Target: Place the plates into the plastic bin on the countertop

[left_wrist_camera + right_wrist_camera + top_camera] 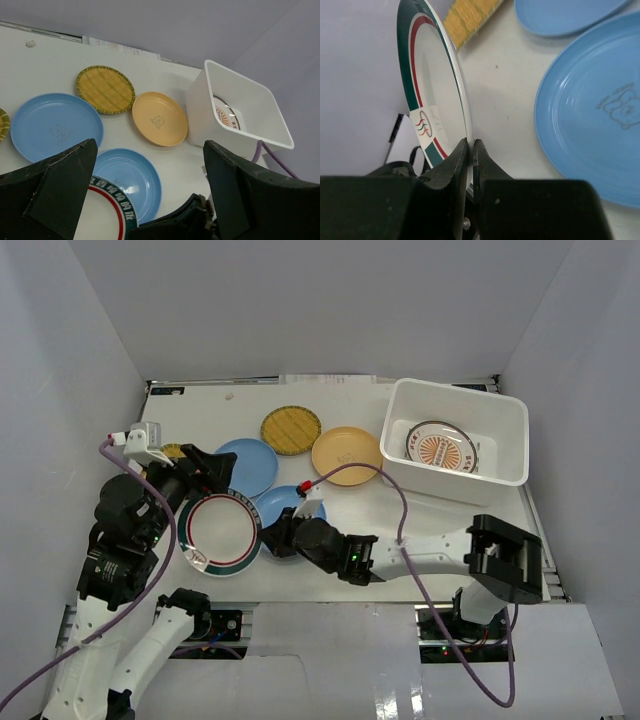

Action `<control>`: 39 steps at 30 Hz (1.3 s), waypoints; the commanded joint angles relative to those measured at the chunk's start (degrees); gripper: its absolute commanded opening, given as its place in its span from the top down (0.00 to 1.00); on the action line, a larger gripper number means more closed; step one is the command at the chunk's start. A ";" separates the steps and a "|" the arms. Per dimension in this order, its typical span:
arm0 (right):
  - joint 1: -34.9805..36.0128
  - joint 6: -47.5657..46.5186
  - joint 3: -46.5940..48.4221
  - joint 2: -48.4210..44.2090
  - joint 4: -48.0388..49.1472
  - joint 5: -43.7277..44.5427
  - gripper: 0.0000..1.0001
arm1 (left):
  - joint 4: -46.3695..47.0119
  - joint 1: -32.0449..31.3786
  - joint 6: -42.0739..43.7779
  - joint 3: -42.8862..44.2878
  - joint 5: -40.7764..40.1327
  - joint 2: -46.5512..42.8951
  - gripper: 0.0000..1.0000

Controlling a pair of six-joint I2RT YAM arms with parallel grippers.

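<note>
Your right wrist view shows the right pincer clamped on the green-rimmed plate, beside a blue plate. Your left pincer gapes wide; one patterned plate lies in the bin.

The right gripper clamps the rim of the white plate (green-and-red border) beside a blue plate.

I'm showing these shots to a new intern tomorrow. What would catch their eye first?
Probably the right gripper, its fingers pinched shut on the rim of the white plate with green and red bands at the near left. Next comes the white plastic bin at the far right, with one patterned plate already inside. The orange-yellow plate and striped round plate lie loose between them.
</note>
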 commanded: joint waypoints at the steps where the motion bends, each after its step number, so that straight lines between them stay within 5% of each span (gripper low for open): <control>1: -3.24 -4.61 -1.64 -10.42 3.33 3.04 0.92 | 0.52 -0.04 -2.08 3.66 -0.78 1.88 0.02; 8: -17.99 -8.29 -4.20 -29.16 -8.09 -1.44 0.92 | 0.61 -0.13 -3.66 9.38 -1.57 5.40 0.02; 12: -36.84 -12.06 -2.63 -41.02 -17.14 -5.22 0.92 | 0.69 -0.13 -5.16 6.15 0.01 5.84 0.02; 20: -72.19 -17.79 -2.88 -43.25 -30.69 -16.72 0.92 | 0.61 -0.04 -5.95 -9.15 4.40 1.63 0.02; 23: -80.38 -17.53 -4.81 -40.96 -30.52 -21.46 0.92 | -0.88 -0.04 -8.84 -15.29 2.40 -1.19 0.02; 34: -86.65 -15.33 -5.60 -28.92 -30.08 -29.66 0.92 | -0.18 -0.13 -10.97 -22.43 -2.89 -2.95 0.02; 39: -86.74 -16.03 -6.31 -27.86 -30.43 -28.08 0.54 | 0.96 -0.13 -7.37 -23.22 -4.64 -3.74 0.02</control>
